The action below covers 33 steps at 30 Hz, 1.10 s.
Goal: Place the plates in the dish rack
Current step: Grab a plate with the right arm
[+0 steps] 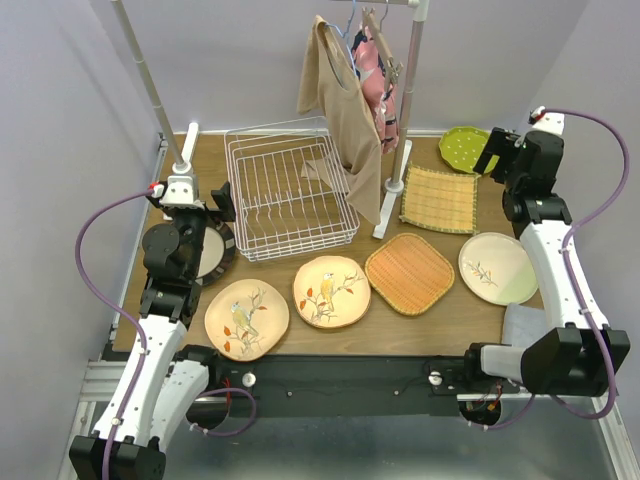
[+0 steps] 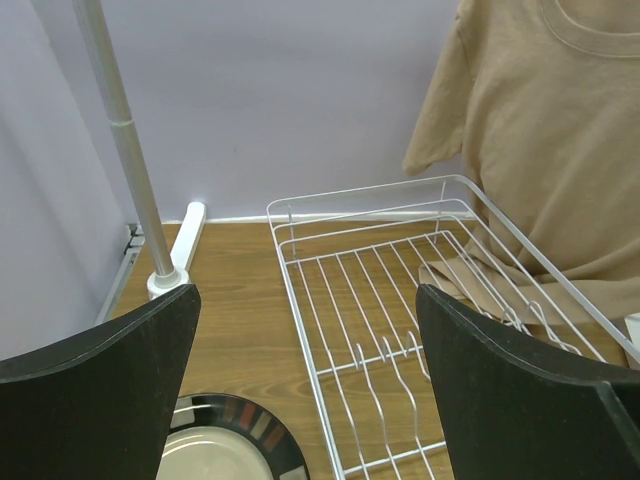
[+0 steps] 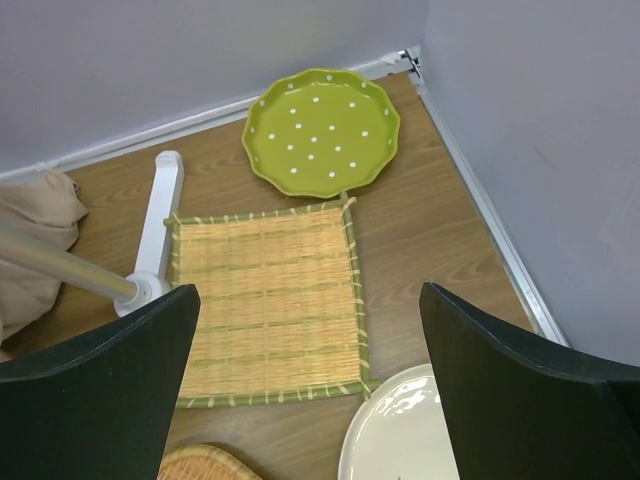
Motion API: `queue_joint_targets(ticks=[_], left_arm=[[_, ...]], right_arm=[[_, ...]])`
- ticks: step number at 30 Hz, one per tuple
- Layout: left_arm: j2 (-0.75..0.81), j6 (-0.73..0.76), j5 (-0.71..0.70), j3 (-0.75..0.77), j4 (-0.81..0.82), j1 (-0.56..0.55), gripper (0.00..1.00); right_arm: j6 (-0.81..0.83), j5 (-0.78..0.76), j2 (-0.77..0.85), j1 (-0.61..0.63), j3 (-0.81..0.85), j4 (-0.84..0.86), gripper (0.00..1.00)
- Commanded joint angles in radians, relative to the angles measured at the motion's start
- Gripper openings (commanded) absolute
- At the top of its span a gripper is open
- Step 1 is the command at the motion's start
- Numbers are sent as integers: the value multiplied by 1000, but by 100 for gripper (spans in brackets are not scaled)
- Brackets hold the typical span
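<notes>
The white wire dish rack (image 1: 290,195) stands empty at the back left; it also shows in the left wrist view (image 2: 400,300). My left gripper (image 1: 218,205) is open and empty, above the dark-rimmed beige plate (image 1: 217,258) (image 2: 230,435), beside the rack. Two peach bird plates (image 1: 247,318) (image 1: 331,290) and an orange woven plate (image 1: 409,273) lie along the front. My right gripper (image 1: 493,158) is open and empty, above the yellow woven plate (image 3: 265,300), the lime dotted plate (image 3: 322,130) and the cream-green plate (image 1: 497,267).
A white clothes-rail stand's foot (image 1: 393,188) rests between the rack and the yellow plate. A tan shirt (image 1: 345,110) hangs from the rail over the rack's right side. A second pole (image 1: 150,90) rises at the back left. Walls close three sides.
</notes>
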State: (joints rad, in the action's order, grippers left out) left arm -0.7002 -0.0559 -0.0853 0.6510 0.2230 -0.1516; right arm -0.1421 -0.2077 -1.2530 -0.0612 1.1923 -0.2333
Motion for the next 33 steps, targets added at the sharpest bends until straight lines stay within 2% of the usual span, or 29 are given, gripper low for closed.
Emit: queue_joint_targets(ticks=[1,4,6,11,18,21,25,30,33], left_arm=[[2,-12,32,13,27,6,98],[1,-13,35,13,27,6,98],[-4,-13,36,13,26,6,98],[-16,-12,42,16,27,6,98],[-41,-1,56,19,32,6,98],[-53,7,47,19,27,6,98],[-58,19,27,16,26,7,98],[-81,27,22,22,27,7,98],[-93,28,24,25,27,7,98]], right_arm=[[-17,-33,-34,-8,44,-1,100],[31,4,-57,-8,61,11,100],[76,80,-65,-8,61,23,100],[341,324,-129,-3,43,52,100],[464,324,-343,0,121,34,100],[455,372,-440,0,208,6,100],[463,410,-658,0,369,-38,100],[473,358,-882,0,639,-113,100],[483,334,-985,0,722,-144,97]])
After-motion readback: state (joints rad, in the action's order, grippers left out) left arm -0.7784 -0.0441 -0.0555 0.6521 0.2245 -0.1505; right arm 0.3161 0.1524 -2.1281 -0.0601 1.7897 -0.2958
